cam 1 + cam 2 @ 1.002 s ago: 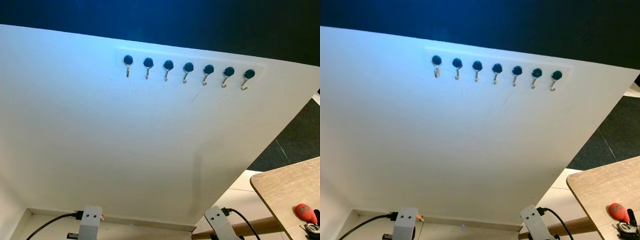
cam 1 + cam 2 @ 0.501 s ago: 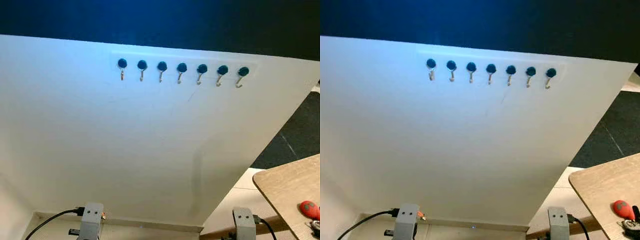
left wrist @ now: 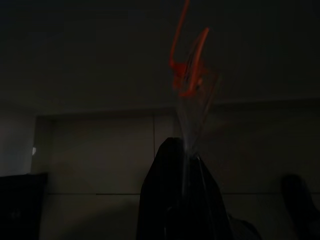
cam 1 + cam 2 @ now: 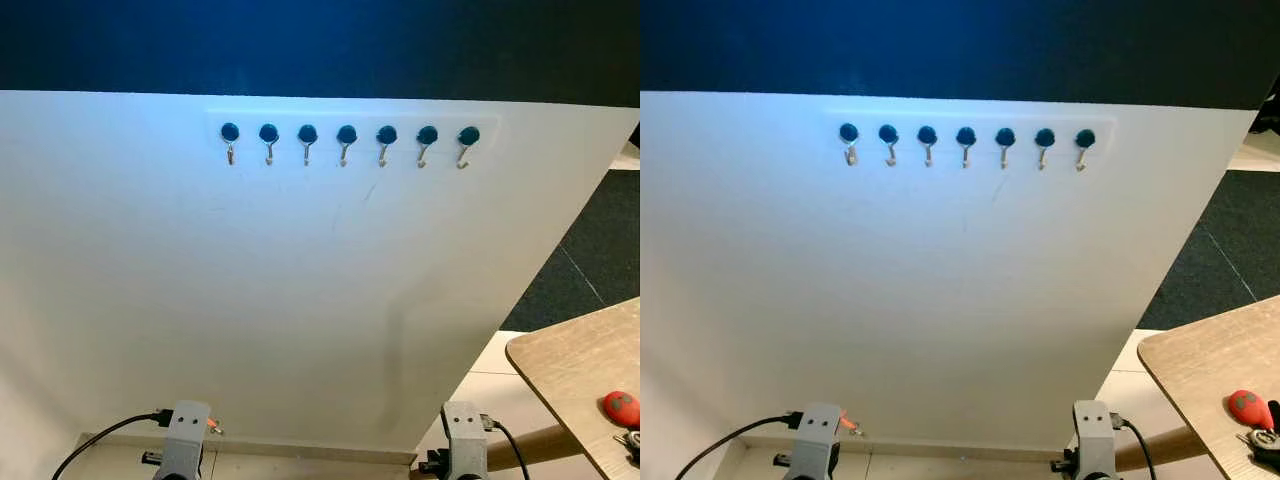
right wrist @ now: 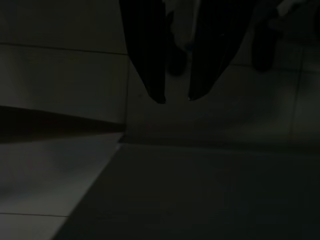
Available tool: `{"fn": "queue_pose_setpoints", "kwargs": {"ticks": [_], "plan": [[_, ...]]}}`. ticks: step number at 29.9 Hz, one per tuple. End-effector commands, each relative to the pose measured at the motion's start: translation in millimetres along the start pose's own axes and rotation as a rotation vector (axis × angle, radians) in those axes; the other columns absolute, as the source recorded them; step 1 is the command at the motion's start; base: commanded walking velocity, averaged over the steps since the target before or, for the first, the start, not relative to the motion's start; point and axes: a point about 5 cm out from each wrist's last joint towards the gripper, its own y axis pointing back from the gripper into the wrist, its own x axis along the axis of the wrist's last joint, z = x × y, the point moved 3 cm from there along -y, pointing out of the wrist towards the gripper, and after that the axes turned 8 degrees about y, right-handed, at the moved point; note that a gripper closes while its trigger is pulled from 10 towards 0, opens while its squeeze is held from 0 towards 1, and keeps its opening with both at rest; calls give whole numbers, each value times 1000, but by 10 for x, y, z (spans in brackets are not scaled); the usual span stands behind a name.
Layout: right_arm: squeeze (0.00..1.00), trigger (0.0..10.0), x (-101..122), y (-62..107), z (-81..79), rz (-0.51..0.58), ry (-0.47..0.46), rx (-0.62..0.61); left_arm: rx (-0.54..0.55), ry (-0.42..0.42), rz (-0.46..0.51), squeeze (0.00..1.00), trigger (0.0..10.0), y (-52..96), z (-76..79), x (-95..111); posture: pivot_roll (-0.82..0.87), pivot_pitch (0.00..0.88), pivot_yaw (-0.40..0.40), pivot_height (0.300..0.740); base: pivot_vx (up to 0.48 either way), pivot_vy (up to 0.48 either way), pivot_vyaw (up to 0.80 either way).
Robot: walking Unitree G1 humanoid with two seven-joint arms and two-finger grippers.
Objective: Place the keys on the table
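The keys, with an orange tag, hang from my left gripper; a red item (image 4: 1248, 407) and a dark metal bunch (image 4: 1266, 442) lie on the light wooden table (image 4: 1200, 360) at the lower right. Both arms hang low in front of a white wall; the left wrist (image 4: 186, 428) and right wrist (image 4: 462, 432) show at the bottom edge, the left one at the keys. In the dark left wrist view, my left gripper (image 3: 184, 155) looks shut, with a blurred orange shape (image 3: 190, 65) beyond its tips. My right gripper (image 5: 177, 97) hangs open over a tiled floor with nothing between its fingers.
A white wall (image 4: 300, 290) fills the space ahead, with a row of several blue-capped hooks (image 4: 346, 136), all bare. Dark carpet (image 4: 1220, 270) lies to the right behind the table. Pale floor tiles (image 5: 210, 190) are below.
The camera has turned, so the hook row now sits level and further left. The right arm swung right, then slightly back. The keys stay in my left gripper.
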Motion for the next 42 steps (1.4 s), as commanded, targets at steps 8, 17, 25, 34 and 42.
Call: {"fn": "queue_pose_setpoints", "kwargs": {"ticks": [8,17,25,34,42], "plan": [[0,10000,-71,22,-23,-17,10,14,-14,-6,-32,0,10000,14,-36,-53,-8,30,-12,740,0,0,0],[0,10000,-301,71,-189,-115,45,80,62,131,-92,0,10000,89,-49,-269,37,27,-38,740,0,0,0],[0,10000,-292,62,-213,-118,36,78,41,150,-95,0,10000,96,-38,-284,29,32,-26,740,0,0,-400],[0,10000,-341,84,-229,-126,45,92,15,149,-74,0,10000,87,4,-250,39,38,-39,740,0,0,-800],[0,10000,-340,84,-260,-125,77,116,-4,169,-76,0,10000,101,43,-281,45,36,-48,740,0,0,-800]]}}
